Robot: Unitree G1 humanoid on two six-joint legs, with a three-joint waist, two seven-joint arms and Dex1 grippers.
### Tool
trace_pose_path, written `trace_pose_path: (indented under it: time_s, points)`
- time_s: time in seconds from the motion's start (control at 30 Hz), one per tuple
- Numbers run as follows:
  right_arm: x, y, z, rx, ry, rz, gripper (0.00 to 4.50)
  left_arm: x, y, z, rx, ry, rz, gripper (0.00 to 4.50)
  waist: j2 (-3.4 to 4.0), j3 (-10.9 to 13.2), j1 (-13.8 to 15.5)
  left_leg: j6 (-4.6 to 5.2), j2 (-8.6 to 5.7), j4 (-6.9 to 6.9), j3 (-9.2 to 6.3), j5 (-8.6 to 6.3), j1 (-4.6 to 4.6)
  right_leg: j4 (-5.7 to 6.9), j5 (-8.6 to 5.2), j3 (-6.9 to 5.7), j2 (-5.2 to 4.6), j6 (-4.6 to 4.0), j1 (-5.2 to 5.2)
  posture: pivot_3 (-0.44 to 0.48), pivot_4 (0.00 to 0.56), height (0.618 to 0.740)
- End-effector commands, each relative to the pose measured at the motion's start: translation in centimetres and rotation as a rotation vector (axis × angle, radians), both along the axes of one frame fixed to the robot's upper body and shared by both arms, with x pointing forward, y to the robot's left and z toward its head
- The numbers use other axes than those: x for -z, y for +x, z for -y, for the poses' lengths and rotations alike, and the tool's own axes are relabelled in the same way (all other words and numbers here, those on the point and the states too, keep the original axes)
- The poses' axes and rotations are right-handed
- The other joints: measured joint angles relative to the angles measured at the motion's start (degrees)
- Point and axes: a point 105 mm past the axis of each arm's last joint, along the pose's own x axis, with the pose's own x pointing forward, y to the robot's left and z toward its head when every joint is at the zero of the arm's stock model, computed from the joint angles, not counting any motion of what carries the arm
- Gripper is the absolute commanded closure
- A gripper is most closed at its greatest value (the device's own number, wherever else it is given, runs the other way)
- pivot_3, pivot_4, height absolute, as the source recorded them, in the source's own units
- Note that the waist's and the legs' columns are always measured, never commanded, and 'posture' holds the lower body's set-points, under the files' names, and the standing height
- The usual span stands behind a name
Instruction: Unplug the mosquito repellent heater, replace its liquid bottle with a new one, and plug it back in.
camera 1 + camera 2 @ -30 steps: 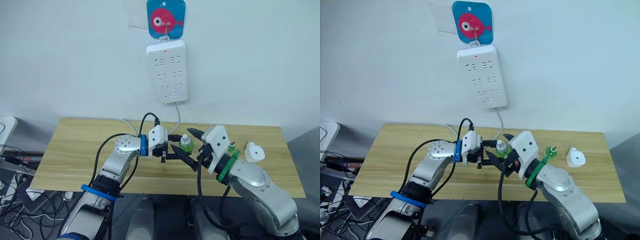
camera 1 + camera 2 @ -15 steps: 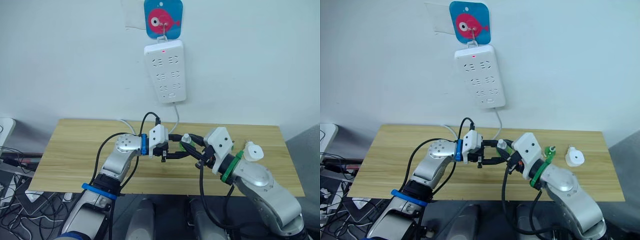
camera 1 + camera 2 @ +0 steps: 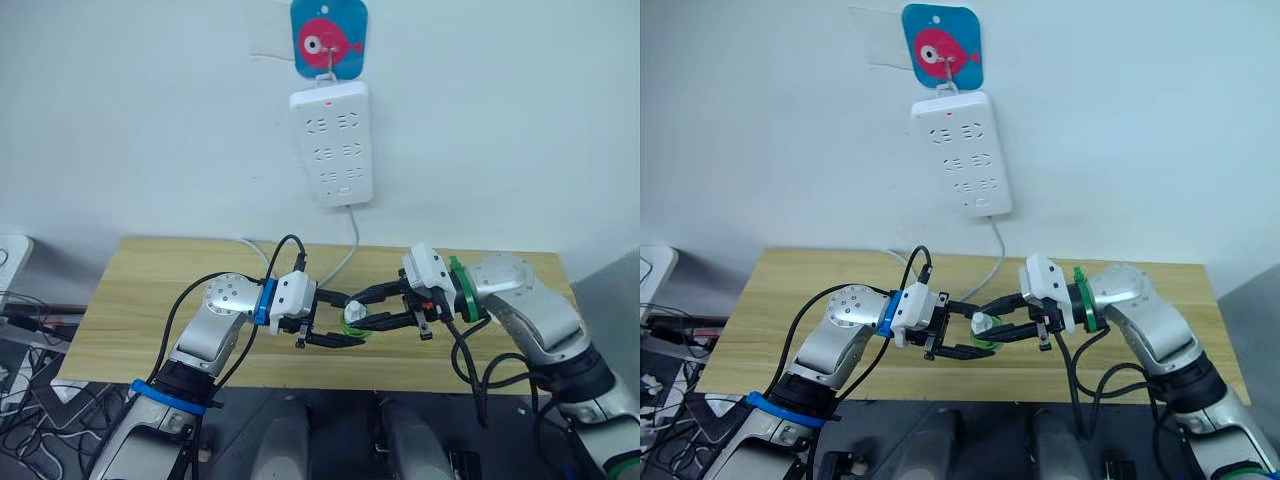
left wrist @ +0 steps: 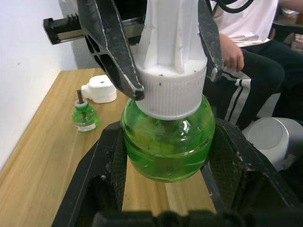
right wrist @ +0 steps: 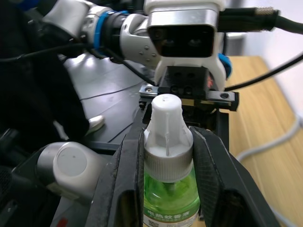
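Bottle (image 4: 166, 142) of green liquid sits squeezed between both grippers above the wooden table (image 3: 150, 290). Left gripper (image 3: 335, 320) clamps its round body, right gripper (image 3: 372, 307) clamps its white cap (image 5: 165, 123). The mosquito repellent heater (image 4: 99, 90) lies on the table beside another small green bottle (image 4: 85, 118).

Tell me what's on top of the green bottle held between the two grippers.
A white ribbed screw cap tops the green bottle, tapering to a tall white cover. The right gripper closes on that cap; the left gripper holds the body. Whatever is under the cover is hidden.
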Motion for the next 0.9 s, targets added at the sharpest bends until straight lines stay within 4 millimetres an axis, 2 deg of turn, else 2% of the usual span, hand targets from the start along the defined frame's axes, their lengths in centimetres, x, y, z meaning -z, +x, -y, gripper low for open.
trace_pose_path:
  time_s: [0.03, 0.23, 0.4, 0.57, 0.67, 0.9]
  points:
    - [-1.7, 0.5, 1.6, 0.056, 0.016, 0.059, 2.15, -0.5, -0.2, 0.9, 0.018, -0.019, 0.018, 2.33, 0.0, 0.0, 0.6, 0.0, -0.02, 0.0, -0.02, 0.0, -0.01, -0.01, 0.0, -0.03, -0.03, 0.0, 0.02, 0.302, 0.208, 0.74]
    - [-1.3, -1.6, 3.9, 0.231, 0.019, 0.038, 0.02, -0.5, 0.8, 1.1, -0.039, -0.041, 0.025, 2.33, -0.01, 0.0, 2.8, 0.01, -0.09, -0.02, -0.03, -0.01, -0.03, -0.11, 0.0, -0.06, -0.1, 0.0, 0.05, 0.276, 0.21, 0.74]
    - [-0.6, -2.5, 3.3, 0.44, 0.09, 0.061, 0.02, -0.3, 1.4, 1.5, -0.094, -0.068, 0.011, 2.33, 0.0, -0.1, 2.7, 0.01, -0.07, 0.01, 0.0, -0.01, 0.0, -0.05, 0.0, -0.01, -0.08, 0.0, 0.07, 0.258, 0.212, 0.74]
    - [-1.9, -1.5, 1.2, 0.598, 0.201, 0.11, 0.02, -0.4, 1.8, 1.7, -0.119, -0.073, -0.003, 2.33, -0.01, -0.2, 2.2, 0.0, 0.0, 0.0, 0.04, 0.0, 0.08, -0.01, 0.0, 0.02, 0.0, 0.0, 0.07, 0.244, 0.222, 0.74]
    - [-1.3, -0.6, 0.3, 0.654, 0.185, 0.152, 0.02, -0.4, 1.8, 1.9, -0.112, -0.071, -0.005, 2.33, 0.01, -0.2, 2.0, 0.0, -0.01, 0.0, 0.03, 0.0, 0.07, -0.02, 0.0, 0.02, 0.01, 0.0, 0.07, 0.239, 0.226, 0.74]
    - [-1.0, 0.2, 1.2, 0.697, 0.16, 0.175, 0.02, -0.5, 2.3, 1.9, -0.113, -0.065, -0.001, 2.33, 0.01, -0.2, 1.7, 0.0, -0.08, 0.0, -0.01, 0.0, 0.02, -0.06, -0.01, -0.01, -0.05, -0.01, 0.09, 0.238, 0.225, 0.74]
